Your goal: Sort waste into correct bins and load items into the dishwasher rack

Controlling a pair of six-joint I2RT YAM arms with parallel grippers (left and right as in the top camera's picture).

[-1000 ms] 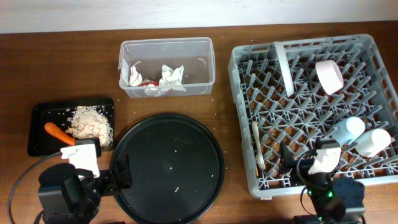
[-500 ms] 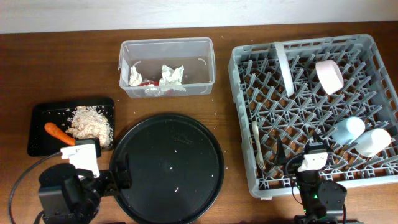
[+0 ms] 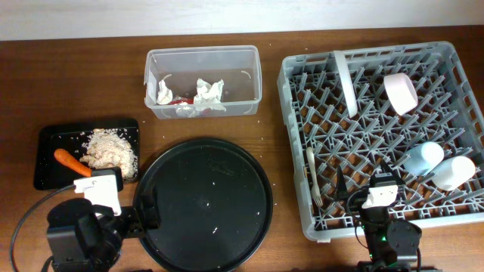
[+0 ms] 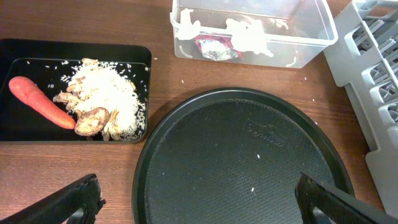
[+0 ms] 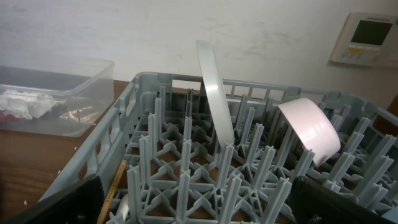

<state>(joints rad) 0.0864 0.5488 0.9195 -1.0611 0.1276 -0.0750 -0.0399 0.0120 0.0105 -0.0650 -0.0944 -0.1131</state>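
The grey rack (image 3: 296, 143) holds an upright white plate (image 3: 345, 81), a pink bowl (image 3: 399, 92), a light blue cup (image 3: 422, 159), a white cup (image 3: 454, 172) and a white fork (image 3: 312, 177). The chopstick (image 5: 114, 186) lies by its left wall. The clear tub (image 3: 249, 75) holds tissues (image 3: 208, 94) and a red wrapper (image 3: 180, 100). The small black tray (image 3: 49, 177) holds a carrot (image 3: 71, 160), rice (image 3: 110, 149) and brown scraps (image 4: 93, 121). My left gripper (image 4: 199, 199) is open over the round tray. My right gripper (image 5: 199, 205) is open above the rack's front edge.
The large round black tray (image 3: 204, 204) lies between the small tray and the rack, with a few specks on it. Crumbs dot the wooden table near the tub. A white wall with a control panel (image 5: 370, 37) stands behind the rack.
My right arm lowered a little and turned above the rack's front edge, then held still. The left arm and all objects have not moved.
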